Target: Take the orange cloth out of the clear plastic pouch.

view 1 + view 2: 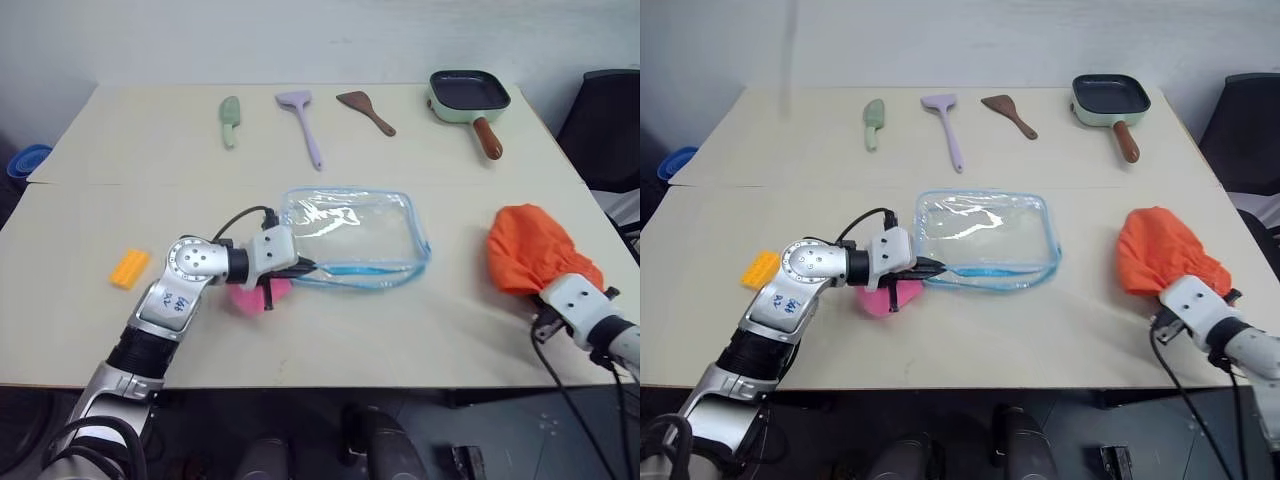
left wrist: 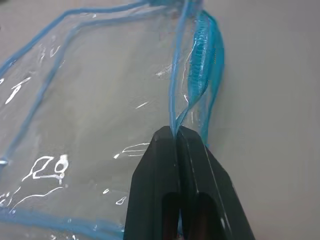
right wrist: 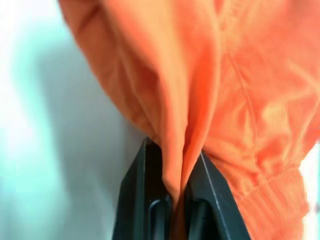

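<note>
The clear plastic pouch (image 1: 352, 237) with light blue zipper trim lies flat at the table's middle, and nothing shows inside it. My left gripper (image 1: 308, 268) is shut on its blue edge (image 2: 175, 127) at the near left corner. The orange cloth (image 1: 532, 247) is outside the pouch, bunched at the right side of the table. My right gripper (image 3: 175, 192) is shut on a fold of that cloth, whose gathered hem (image 3: 272, 195) hangs beside the fingers.
A pink plush (image 1: 255, 295) sits under my left wrist, and a yellow-orange brick (image 1: 129, 268) lies further left. Along the far edge lie a green utensil (image 1: 230, 120), a purple spatula (image 1: 304, 118), a brown spatula (image 1: 366, 110) and a green pan (image 1: 468, 96). A black chair (image 1: 610, 125) stands at the right.
</note>
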`<state>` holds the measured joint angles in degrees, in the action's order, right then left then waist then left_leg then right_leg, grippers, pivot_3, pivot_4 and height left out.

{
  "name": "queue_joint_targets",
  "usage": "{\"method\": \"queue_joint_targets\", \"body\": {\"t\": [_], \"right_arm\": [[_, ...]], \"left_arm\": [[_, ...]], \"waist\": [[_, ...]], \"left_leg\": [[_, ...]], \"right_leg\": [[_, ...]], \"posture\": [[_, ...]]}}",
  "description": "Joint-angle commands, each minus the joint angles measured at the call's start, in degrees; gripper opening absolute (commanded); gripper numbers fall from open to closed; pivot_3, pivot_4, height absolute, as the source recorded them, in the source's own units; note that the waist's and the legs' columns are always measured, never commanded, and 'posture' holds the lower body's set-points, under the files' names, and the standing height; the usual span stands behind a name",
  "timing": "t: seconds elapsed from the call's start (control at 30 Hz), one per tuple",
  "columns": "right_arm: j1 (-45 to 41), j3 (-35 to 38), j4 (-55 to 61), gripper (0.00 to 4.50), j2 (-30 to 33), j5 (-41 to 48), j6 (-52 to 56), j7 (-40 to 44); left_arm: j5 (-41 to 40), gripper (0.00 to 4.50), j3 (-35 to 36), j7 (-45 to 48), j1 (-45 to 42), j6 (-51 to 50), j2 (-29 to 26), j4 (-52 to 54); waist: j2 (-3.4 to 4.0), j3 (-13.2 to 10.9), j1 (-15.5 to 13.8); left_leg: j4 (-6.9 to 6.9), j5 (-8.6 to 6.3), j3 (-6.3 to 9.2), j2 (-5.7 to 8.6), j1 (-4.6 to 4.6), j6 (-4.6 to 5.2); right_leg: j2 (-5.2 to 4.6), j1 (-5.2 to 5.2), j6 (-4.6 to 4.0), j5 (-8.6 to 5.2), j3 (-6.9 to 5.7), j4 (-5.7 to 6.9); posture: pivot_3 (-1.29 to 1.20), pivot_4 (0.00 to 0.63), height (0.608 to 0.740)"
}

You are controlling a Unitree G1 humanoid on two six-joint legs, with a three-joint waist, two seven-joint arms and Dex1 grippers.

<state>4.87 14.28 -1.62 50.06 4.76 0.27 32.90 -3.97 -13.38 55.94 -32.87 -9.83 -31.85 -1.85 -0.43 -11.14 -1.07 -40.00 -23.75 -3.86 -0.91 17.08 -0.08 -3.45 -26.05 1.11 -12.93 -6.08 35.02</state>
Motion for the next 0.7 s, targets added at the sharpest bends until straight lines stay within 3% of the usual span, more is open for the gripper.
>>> {"method": "queue_joint_targets", "body": {"t": [0.03, 0.13, 0.3, 0.5, 0.7], "right_arm": [[-1.25, -0.17, 7.33, 0.01, -2.33, 0.13, 3.07, -1.83], [-4.08, -4.36, 10.51, 0.01, -5.42, -1.52, 2.03, -1.6], [-7.68, -10.64, 6.44, 0.01, -6.73, -7.74, -0.44, -1.73], [-8.53, -11.59, 3.48, 0.01, -6.15, -8.62, 0.68, -0.05], [-7.78, -8.81, 4.84, 1.91, -5.67, -6.71, 0.05, 1.38]], "left_arm": [[-0.41, 0.0, 0.16, 0.66, 0.27, -0.13, -0.47, 2.9], [-0.89, 0.0, -0.01, 0.88, 0.03, -0.88, 0.25, 3.69], [-0.74, 0.0, -1.0, 1.65, -0.13, -1.57, 0.9, 4.77], [-0.6, 0.0, -0.52, 1.46, -0.69, -3.16, 0.53, 4.03], [-1.83, 1.63, 1.42, 1.45, -0.23, -5.05, -0.51, 4.19]], "waist": [[0.02, -0.01, -0.14], [0.02, -0.01, -0.04], [0.02, -0.01, -0.32], [0.02, -0.01, -0.29], [0.01, -0.01, -0.3]], "left_leg": [[0.0, 0.0, 0.0, 0.02, 0.01, 0.0], [0.0, 0.0, 0.0, 0.02, 0.01, 0.01], [0.0, 0.0, 0.01, 0.04, 0.05, 0.01], [-0.02, 0.01, 0.06, 0.06, 0.08, 0.06], [-0.02, 0.01, 0.07, 0.06, 0.07, 0.07]], "right_leg": [[0.0, -0.01, 0.0, 0.0, 0.0, 0.0], [0.0, -0.01, 0.0, 0.0, 0.01, -0.02], [0.01, -0.02, 0.0, 0.0, -0.01, -0.01], [0.0, 0.0, 0.0, 0.0, -0.06, -0.04], [0.0, 0.02, 0.0, 0.0, -0.06, -0.04]], "posture": [[0.0, 0.15, 0.74], [0.0, 0.15, 0.74], [0.0, 0.15, 0.74], [0.0, 0.15, 0.74], [0.0, 0.15, 0.74]]}}
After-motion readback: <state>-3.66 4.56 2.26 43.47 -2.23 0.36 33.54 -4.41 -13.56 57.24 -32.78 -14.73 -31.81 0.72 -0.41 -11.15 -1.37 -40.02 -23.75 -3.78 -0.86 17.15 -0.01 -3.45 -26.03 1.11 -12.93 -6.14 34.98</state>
